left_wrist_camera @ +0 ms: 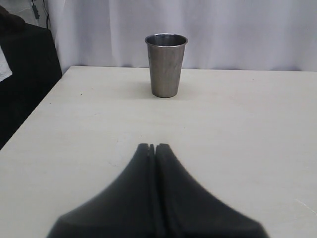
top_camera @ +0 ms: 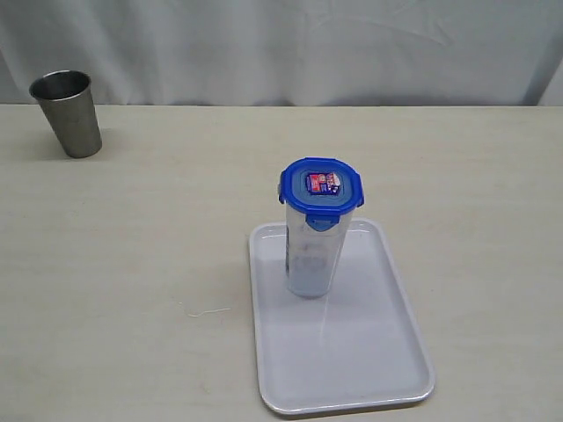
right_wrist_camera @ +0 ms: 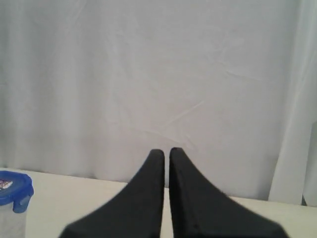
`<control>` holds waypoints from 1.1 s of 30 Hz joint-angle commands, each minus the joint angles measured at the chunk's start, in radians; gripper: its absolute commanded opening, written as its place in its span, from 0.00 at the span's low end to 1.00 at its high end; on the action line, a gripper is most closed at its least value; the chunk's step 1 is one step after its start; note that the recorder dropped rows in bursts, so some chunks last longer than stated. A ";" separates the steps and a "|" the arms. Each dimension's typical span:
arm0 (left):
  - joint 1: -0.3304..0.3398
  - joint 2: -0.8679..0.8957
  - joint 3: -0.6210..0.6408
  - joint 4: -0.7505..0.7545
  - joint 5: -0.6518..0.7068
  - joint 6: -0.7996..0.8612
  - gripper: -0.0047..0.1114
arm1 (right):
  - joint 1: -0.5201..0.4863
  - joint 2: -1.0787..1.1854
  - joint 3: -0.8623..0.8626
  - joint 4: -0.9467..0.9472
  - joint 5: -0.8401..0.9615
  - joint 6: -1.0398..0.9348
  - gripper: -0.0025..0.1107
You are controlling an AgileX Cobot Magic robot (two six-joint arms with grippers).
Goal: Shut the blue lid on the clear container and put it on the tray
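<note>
The clear container point(top_camera: 315, 255) stands upright on the far part of the white tray point(top_camera: 352, 369), with the blue lid point(top_camera: 321, 185) sitting on its top. Lid and container top also show at the edge of the right wrist view, the blue lid point(right_wrist_camera: 14, 188) over the clear wall point(right_wrist_camera: 10, 223). Neither arm appears in the exterior view. My left gripper point(left_wrist_camera: 153, 147) is shut with nothing in it, over bare table. My right gripper point(right_wrist_camera: 166, 151) is shut and empty too, well apart from the container.
A grey steel cup point(top_camera: 69, 112) stands at the table's far left, the same cup point(left_wrist_camera: 165, 65) straight ahead in the left wrist view. A white curtain point(top_camera: 290, 48) hangs behind the table. The table's edge point(left_wrist_camera: 29, 116) drops off toward a dark area.
</note>
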 commanded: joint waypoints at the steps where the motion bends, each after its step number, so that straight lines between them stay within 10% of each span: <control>1: 0.001 -0.003 0.003 -0.006 -0.007 0.001 0.04 | -0.005 -0.004 0.011 0.005 0.075 0.005 0.06; 13: 0.001 -0.003 0.003 -0.006 -0.007 0.001 0.04 | -0.005 -0.004 0.011 0.073 0.453 0.005 0.06; 33: 0.001 -0.003 0.003 -0.006 -0.007 0.001 0.04 | -0.005 -0.004 0.011 0.073 0.451 0.000 0.06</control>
